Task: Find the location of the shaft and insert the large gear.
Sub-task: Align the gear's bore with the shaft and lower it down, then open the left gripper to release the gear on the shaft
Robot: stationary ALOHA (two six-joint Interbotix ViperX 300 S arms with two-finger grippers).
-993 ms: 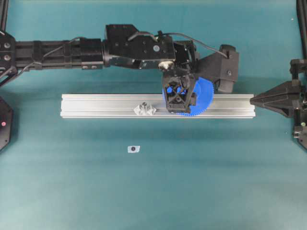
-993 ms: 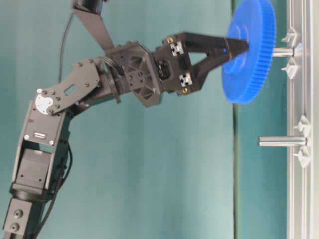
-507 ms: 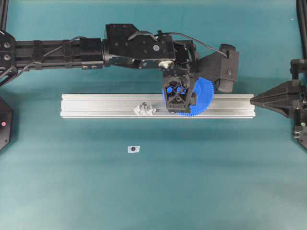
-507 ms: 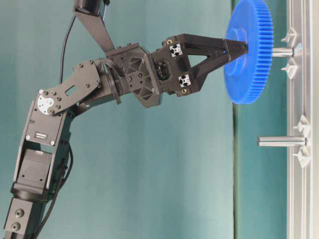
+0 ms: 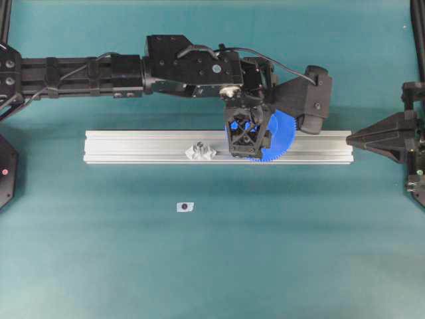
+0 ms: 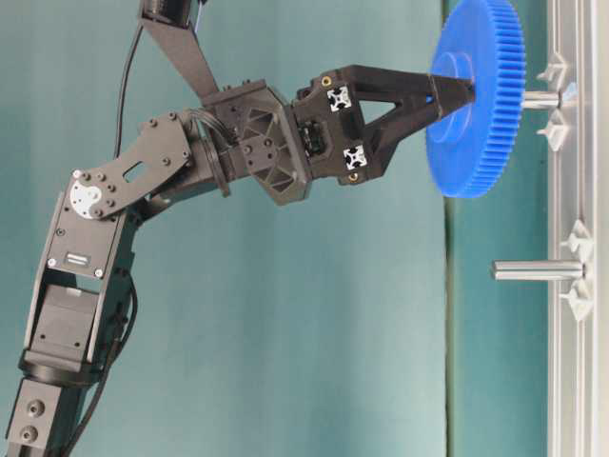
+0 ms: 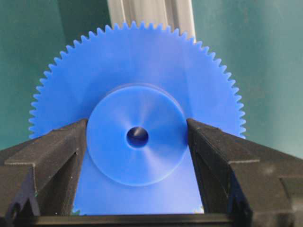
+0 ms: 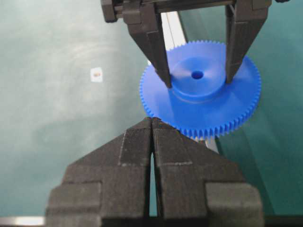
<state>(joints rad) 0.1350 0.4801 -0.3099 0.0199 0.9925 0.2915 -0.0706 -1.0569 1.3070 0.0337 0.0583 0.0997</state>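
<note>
Gear held over the pin, not yet seated

I have the large gear pinched by its raised hub in the left gripper, one finger pressed on each side of the hub; the right gripper sits back from the gear with its jaws pressed together, holding nothing; taking the aluminium rail as my landmark, the gear hangs just above it, toward the end nearer the right arm; in the table-level view a shaft stands out from the rail right under the gear, and a stretch of bare metal shows between the gear's face and the rail, so I judge the pick-up and the search done and the insertion only begun or about to begin; what is left is to push the gear down until it sits at the base, then let go; a second pin stands farther along the rail, well apart from the gear; whether the pin's tip has entered the bore I cannot tell, since the disc hides it; the centre hole looks dark in the left wrist view and shows no pin clearly; from overhead the gripper covers most of the gear and the pin beneath it; a small clear mount sits on the rail, a small white bit lies on the table beside the rail, too small to make out
</note>
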